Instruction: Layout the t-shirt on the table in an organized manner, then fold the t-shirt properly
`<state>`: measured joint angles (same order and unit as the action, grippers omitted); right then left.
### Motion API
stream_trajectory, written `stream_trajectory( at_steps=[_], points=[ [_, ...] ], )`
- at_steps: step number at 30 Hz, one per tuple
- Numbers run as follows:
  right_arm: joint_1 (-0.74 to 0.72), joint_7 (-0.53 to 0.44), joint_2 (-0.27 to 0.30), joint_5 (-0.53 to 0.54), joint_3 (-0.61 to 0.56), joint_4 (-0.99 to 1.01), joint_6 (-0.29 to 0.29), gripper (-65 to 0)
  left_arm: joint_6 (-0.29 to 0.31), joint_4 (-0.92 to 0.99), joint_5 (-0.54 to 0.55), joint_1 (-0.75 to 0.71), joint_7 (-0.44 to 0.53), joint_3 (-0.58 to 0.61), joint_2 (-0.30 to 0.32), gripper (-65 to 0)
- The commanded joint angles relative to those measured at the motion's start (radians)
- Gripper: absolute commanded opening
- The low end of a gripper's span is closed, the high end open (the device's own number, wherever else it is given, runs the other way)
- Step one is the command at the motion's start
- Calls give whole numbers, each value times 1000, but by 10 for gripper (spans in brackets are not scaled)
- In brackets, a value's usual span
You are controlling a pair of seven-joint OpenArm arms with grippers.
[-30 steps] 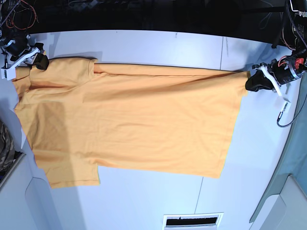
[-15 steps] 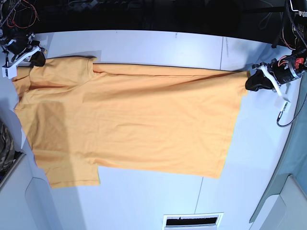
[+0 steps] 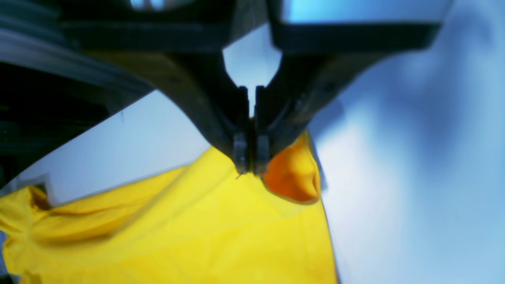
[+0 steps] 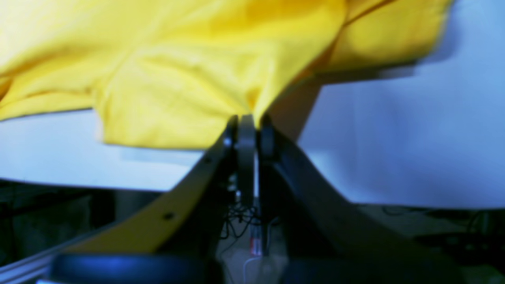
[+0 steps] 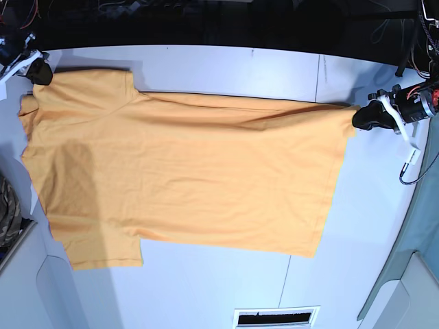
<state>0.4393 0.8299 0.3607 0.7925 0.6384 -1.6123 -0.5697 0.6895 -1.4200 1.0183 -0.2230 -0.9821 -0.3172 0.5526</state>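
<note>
The orange-yellow t-shirt [image 5: 185, 171] lies spread plain side up across the white table [image 5: 206, 65], collar end at the view's left and hem at its right. My right gripper [image 5: 39, 71], at the far left corner, is shut on the far sleeve's edge; in the right wrist view its jaws [image 4: 246, 122] pinch a pulled-up point of yellow cloth [image 4: 177, 79]. My left gripper [image 5: 360, 118] is shut on the far hem corner, and its closed tips [image 3: 250, 165] bite the t-shirt [image 3: 197, 236] well above the tabletop [image 3: 394, 177].
A dark seam line [image 5: 319, 75] crosses the table near the far right. A slotted vent [image 5: 274, 316] sits at the near edge. A grey bundle [image 5: 7, 212] lies off the left edge, and a teal panel [image 5: 425, 226] borders the right side. Cables hang behind both arms.
My right gripper closed on the far sleeve and pulled it toward the far left corner, flattening the sleeve. My left gripper shifted slightly right, keeping its hold on the hem corner.
</note>
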Motion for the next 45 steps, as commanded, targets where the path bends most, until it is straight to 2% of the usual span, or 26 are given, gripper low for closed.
stream_trajectory(
  at_steps=[1,4,10,16,24,32,39,45],
  points=[
    [26,-5,19,21,30,-41,-6,-650,9,-26,40,-5,-6,-9,31,-650],
    [96,-6,19,47,85,-98,-7,-650,9,-65,85,-45,-18,-15,62,-650],
    [236,5,18,98,154,-176,-19,-650,9,-196,93,-176,-37,-71,95,-650],
    [344,5,18,106,167,-211,-21,-650,9,-259,119,-296,-37,-149,96,-650],
    [403,9,18,118,167,-211,-21,-650,9,-259,119,-393,-39,-154,96,-650],
    [397,9,4,177,167,-213,-21,-650,9,-259,119,-386,-10,-154,96,-650],
    [320,9,5,177,167,-213,-21,-650,9,-259,113,-297,24,-154,96,-650],
    [169,8,5,144,166,-213,-21,-650,9,-253,-27,-195,144,-132,93,-650]
  ],
)
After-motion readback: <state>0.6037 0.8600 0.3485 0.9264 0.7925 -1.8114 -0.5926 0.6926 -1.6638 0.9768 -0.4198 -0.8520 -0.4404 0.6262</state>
